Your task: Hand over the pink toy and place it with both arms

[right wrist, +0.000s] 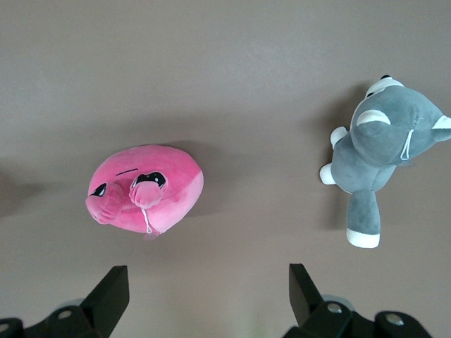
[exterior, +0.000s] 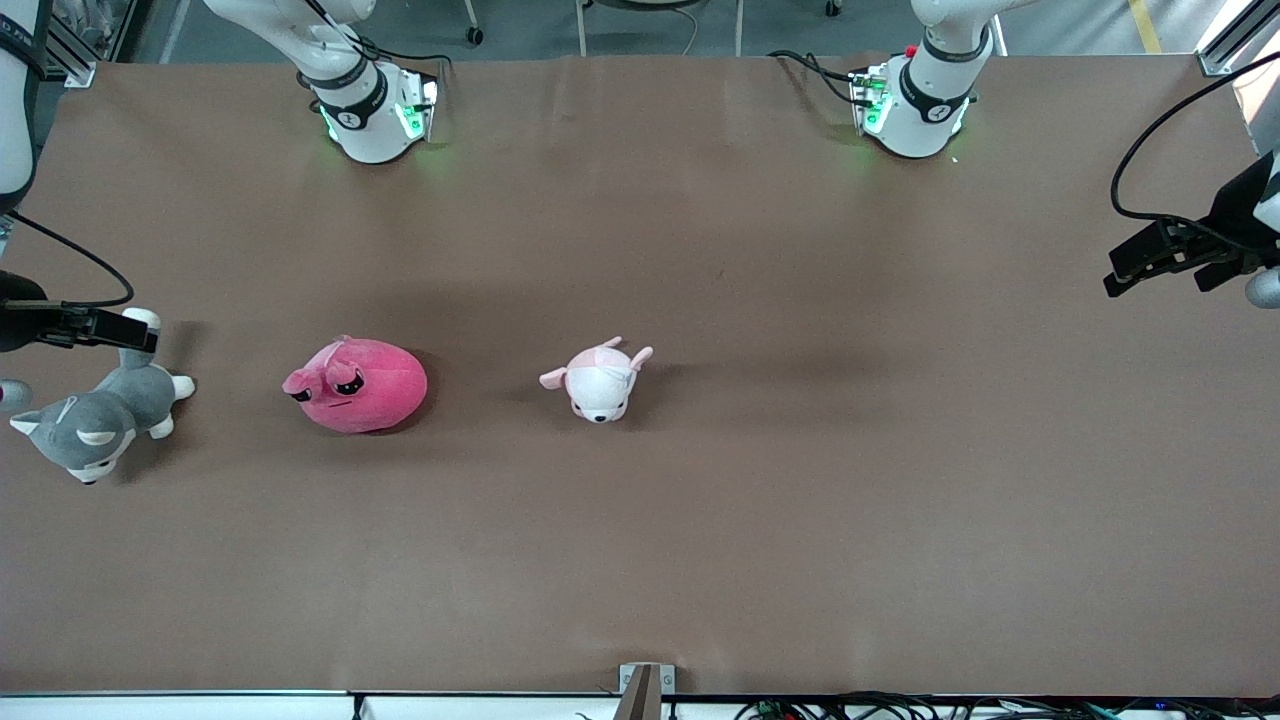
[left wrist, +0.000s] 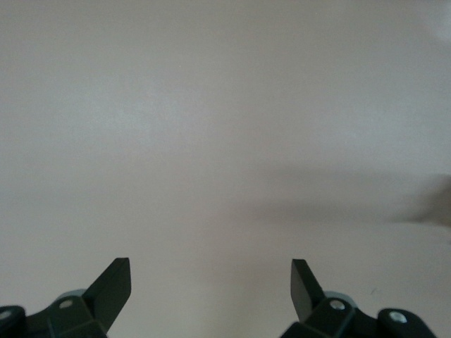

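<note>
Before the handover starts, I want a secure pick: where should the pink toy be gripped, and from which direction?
Probably from straight above, jaws across the narrow width of the pink toy. Its rounded, soft body lies flat, and the floppy ears offer no firm hold.

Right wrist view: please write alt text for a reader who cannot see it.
A pink toy lies on a brown table, with a grey-and-white husky plush beside it and apart from it. The open right gripper holds nothing.
</note>
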Motion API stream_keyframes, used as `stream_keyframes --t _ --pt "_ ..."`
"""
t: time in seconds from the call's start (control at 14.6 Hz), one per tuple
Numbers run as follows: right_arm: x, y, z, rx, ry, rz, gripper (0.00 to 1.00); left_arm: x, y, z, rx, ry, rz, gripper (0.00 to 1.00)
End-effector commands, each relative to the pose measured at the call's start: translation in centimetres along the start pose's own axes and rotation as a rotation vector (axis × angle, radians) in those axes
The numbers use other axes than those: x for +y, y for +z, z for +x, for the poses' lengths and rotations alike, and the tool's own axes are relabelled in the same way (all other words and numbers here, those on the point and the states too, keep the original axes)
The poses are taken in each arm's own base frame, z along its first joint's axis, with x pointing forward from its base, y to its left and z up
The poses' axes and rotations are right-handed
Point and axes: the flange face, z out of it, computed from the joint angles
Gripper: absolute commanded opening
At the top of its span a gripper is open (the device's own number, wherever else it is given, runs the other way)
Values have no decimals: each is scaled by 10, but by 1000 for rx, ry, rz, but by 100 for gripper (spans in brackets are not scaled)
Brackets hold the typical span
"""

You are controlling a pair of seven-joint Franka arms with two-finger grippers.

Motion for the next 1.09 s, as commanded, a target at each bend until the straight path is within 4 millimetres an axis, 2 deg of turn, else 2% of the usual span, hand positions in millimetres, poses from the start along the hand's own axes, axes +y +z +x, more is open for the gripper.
stream_keyframes --t 0.0,0.21,0.41,0.62,0.68,1.03 --pt "-5 0 -5 -18 -3 25 100 5 -5 0 3 17 11 100" --pt "-14 -8 -23 -67 -25 38 100 6 -5 0 3 15 15 100" --pt "-8 -13 -41 -56 -19 44 100 6 -6 0 3 14 15 100" --pt "-6 -23 -64 -1 -21 34 100 6 -7 -1 6 14 14 100" --pt "-10 -27 -82 19 -33 17 100 6 -8 -1 8 15 14 100" --pt "-12 -42 -96 42 -40 5 100 8 -14 -1 21 25 11 100"
